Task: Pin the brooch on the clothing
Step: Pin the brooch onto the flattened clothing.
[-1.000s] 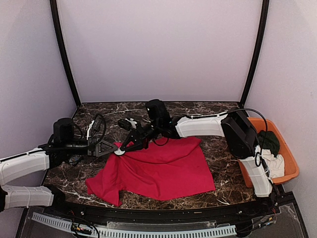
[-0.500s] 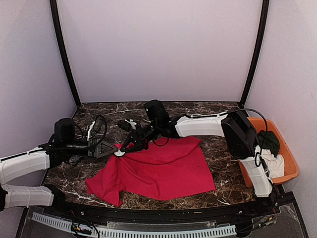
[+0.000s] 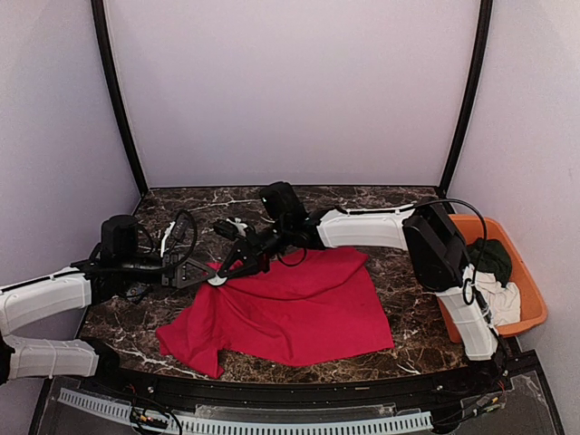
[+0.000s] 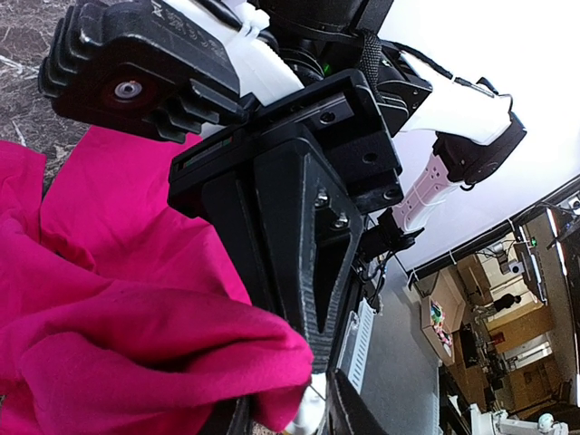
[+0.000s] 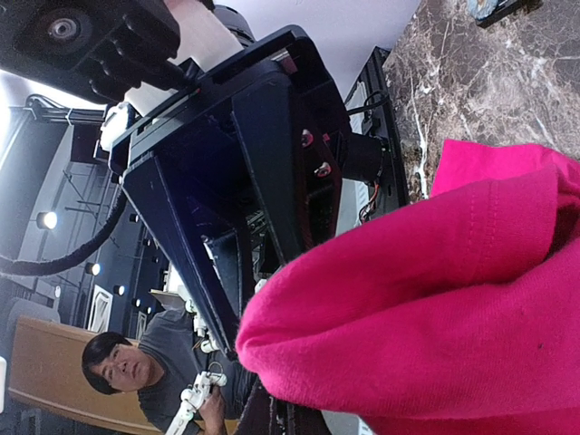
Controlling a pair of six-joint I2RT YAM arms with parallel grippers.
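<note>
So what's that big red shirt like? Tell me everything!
The red T-shirt is plain, bright and soft-looking, with short sleeves. It lies spread out but rumpled on the dark marble table, with one sleeve poking toward the near left. Its far left corner is lifted into a bunched fold, right where the left gripper and the right gripper meet. The right gripper is shut and seems to be pinching that fold.

Orange bin [image 3: 534, 306] with green garment [image 3: 492, 257], white cloth [image 3: 502, 297]
</note>
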